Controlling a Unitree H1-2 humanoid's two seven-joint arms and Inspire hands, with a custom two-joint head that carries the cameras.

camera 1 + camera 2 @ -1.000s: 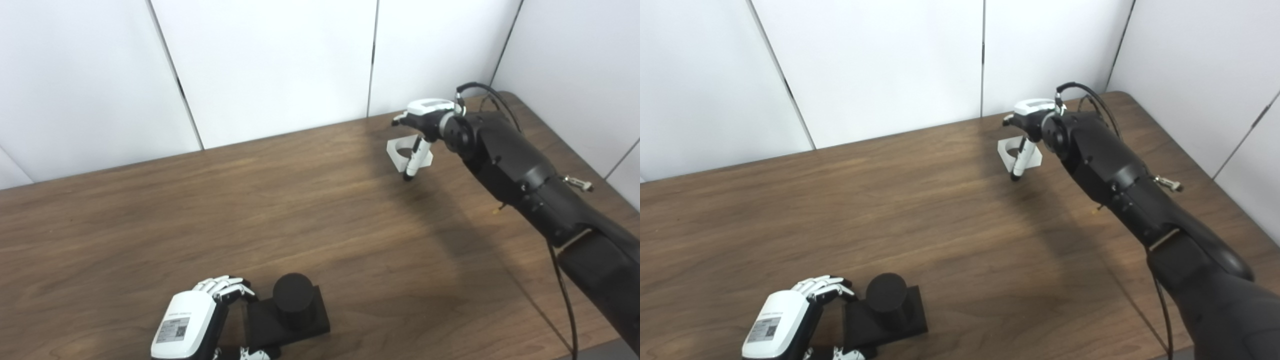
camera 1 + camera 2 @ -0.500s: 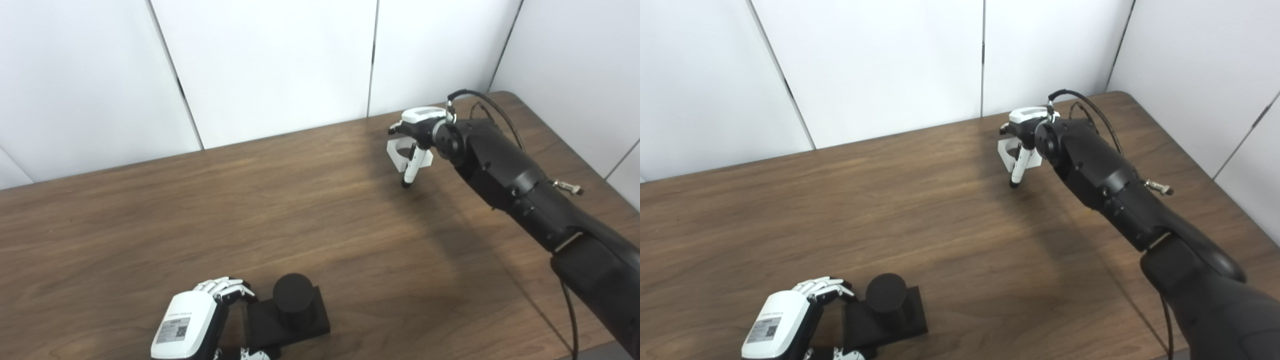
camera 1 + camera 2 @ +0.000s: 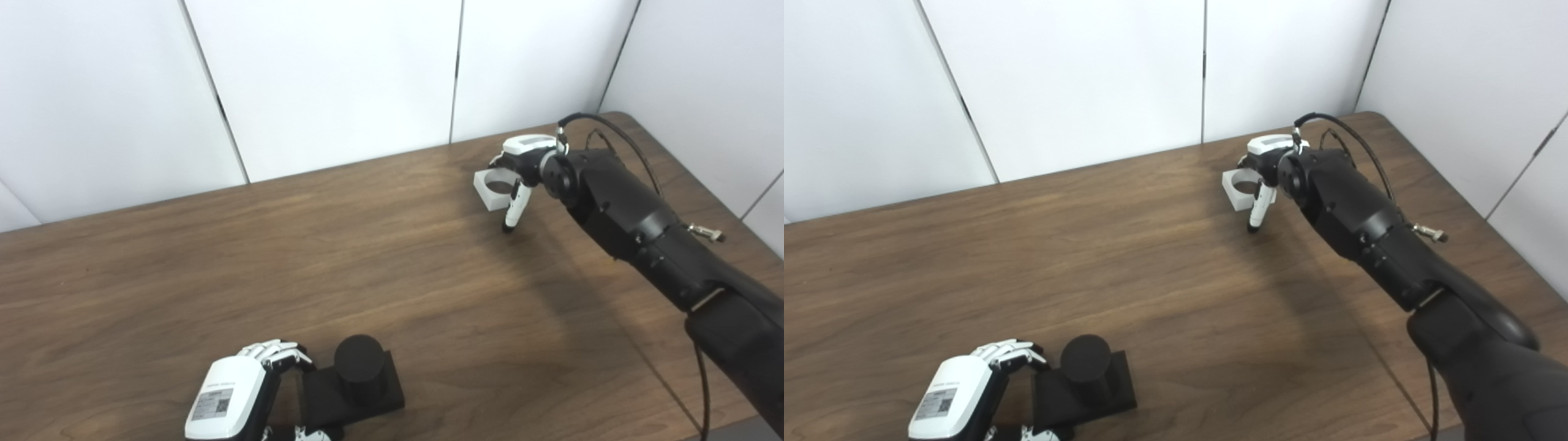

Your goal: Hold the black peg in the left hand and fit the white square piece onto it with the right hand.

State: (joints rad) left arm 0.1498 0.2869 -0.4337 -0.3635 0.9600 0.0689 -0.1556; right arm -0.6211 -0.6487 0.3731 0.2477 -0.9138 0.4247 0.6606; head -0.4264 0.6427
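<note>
The worktop [image 3: 245, 269] is dark wood grain, backed by white wall panels [image 3: 331, 73]. The left robot hand [image 3: 245, 392] grips the base of the black peg [image 3: 358, 376] at the near edge. The right robot hand [image 3: 520, 165] grips the white square piece [image 3: 493, 190] near the far right corner.

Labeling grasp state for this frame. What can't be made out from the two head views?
- Right hand: whether it grips the white square piece; its far-side fingers are hidden behind the palm and wrist in both views.
- Left hand: its thumb and lower part are cut off by the bottom edge, so its contact with the black peg base is unclear.
- Whether the piece is lifted off the table.
</note>
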